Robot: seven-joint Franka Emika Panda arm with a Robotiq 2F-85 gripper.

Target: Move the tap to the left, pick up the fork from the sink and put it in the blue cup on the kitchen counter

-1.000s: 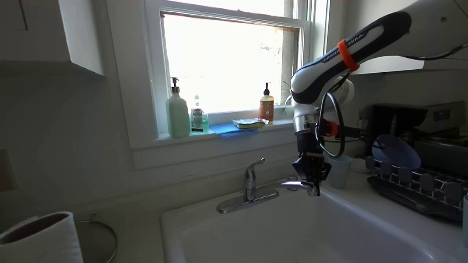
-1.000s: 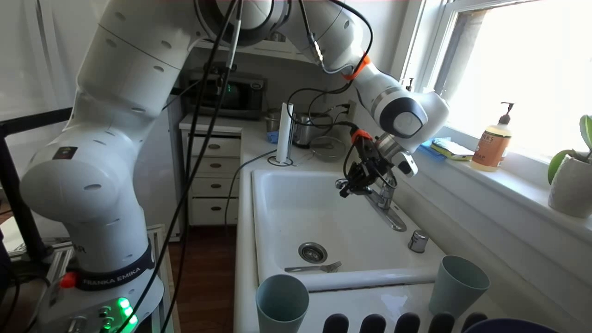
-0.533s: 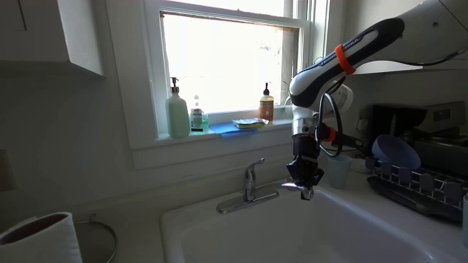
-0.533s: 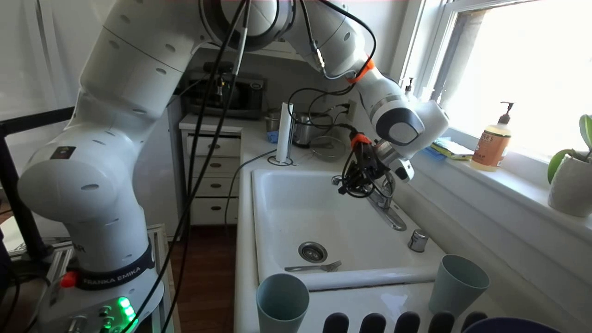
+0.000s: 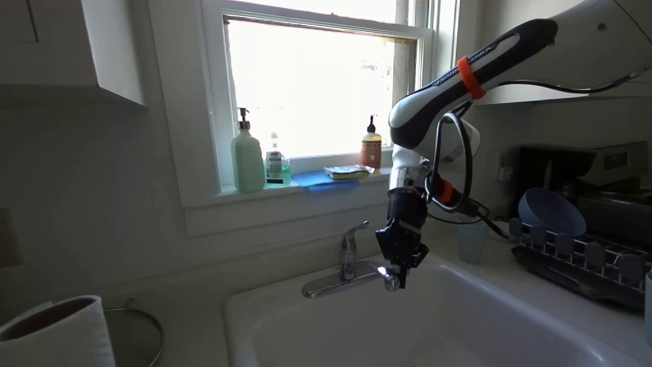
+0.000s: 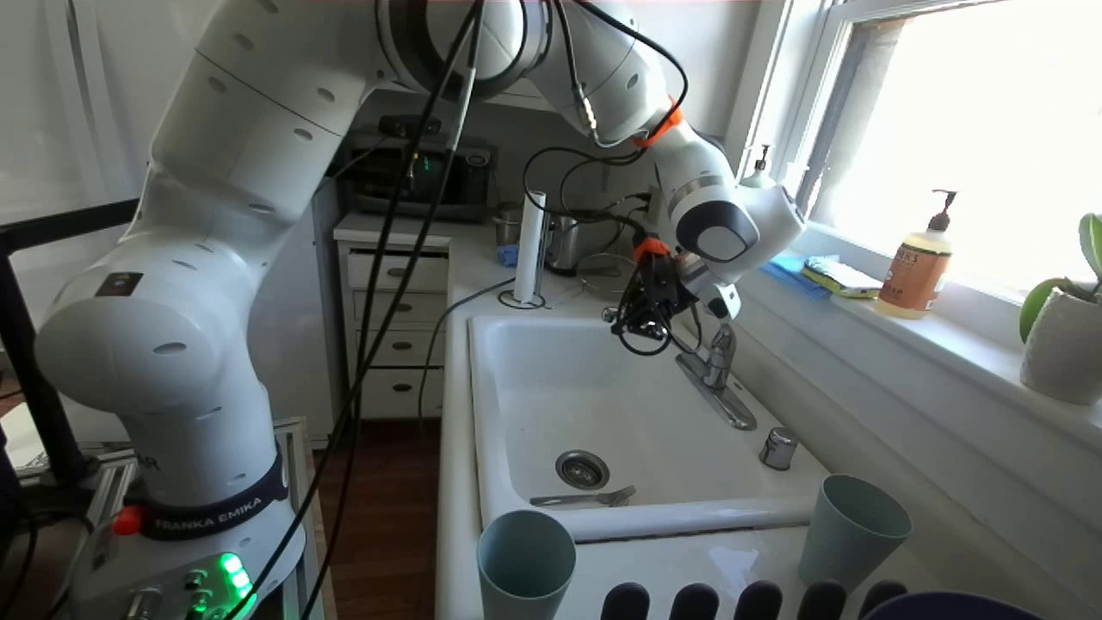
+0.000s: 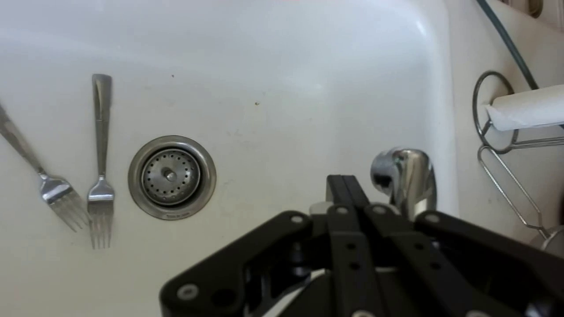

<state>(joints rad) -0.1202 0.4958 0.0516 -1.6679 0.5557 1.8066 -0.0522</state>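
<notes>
Curved chrome tap [image 5: 348, 259] has swung left, gleaming beside the hand [image 7: 343, 185].

On the white windowsill [image 6: 977, 338] you have a pale-green pump bottle [image 5: 248, 162], flat blue sheets [image 5: 308, 179] touching a yellow sponge [image 5: 349, 175], and an orange-labelled, dark-topped pump bottle [image 6: 914, 275]; a round blue bowl [image 5: 552, 211] leans in your grey-pronged wire dish rack [image 5: 595, 256].

Forks [image 7: 102, 160], qty 2: in sink [image 7: 264, 145], L of drain [image 7: 172, 171], wrist view.
Towel roll [image 7: 533, 108]: on counter [image 7: 476, 198], R of sink, same view.
Tap [image 5: 348, 257]: on sink rim; gripper [image 5: 402, 281] just R of spout [image 5: 385, 272], in an exterior view.
Cups [image 6: 854, 534], qty 2: on counter before sink, L & R, in an exterior view.
Sill [image 6: 968, 336]: R of sink, same view, w/ sponge [image 6: 839, 277], soap btl [image 6: 914, 271], potted plant [image 6: 1063, 353].
</notes>
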